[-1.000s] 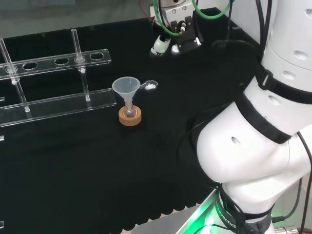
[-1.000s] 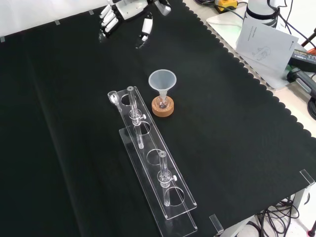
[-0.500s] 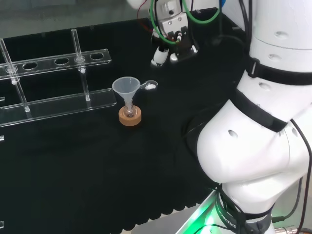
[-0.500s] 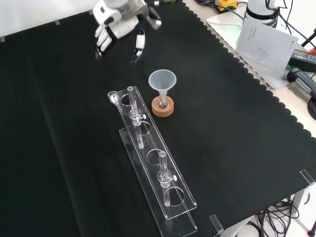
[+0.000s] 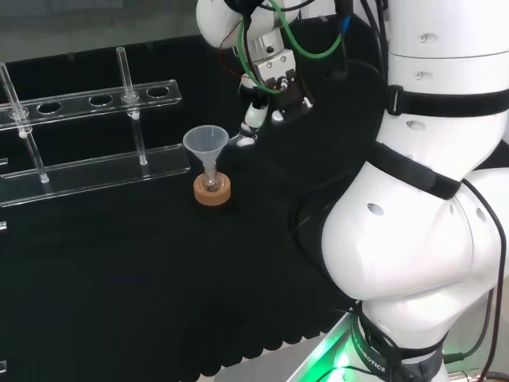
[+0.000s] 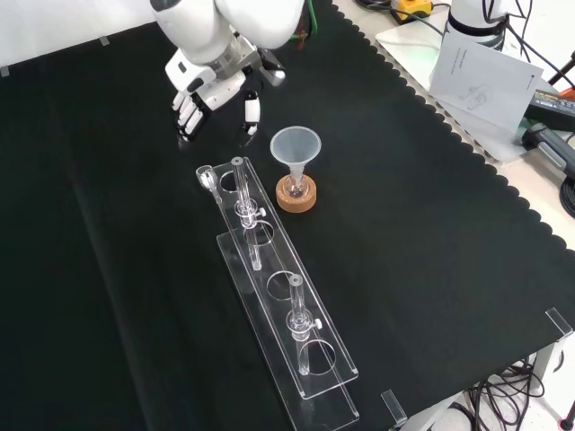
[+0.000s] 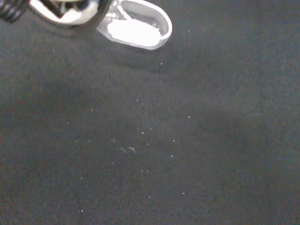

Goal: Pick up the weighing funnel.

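Wrist view: weighing funnel, white inside

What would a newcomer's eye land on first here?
The arm's big white links at the head view's right, then the hand, fingers relaxed, above the cloth up and left of the funnel and its cork ring in the front view. In the wrist view the small weighing funnel lies on the cloth with something white in it. A clear rack lies below the funnel in the front view.
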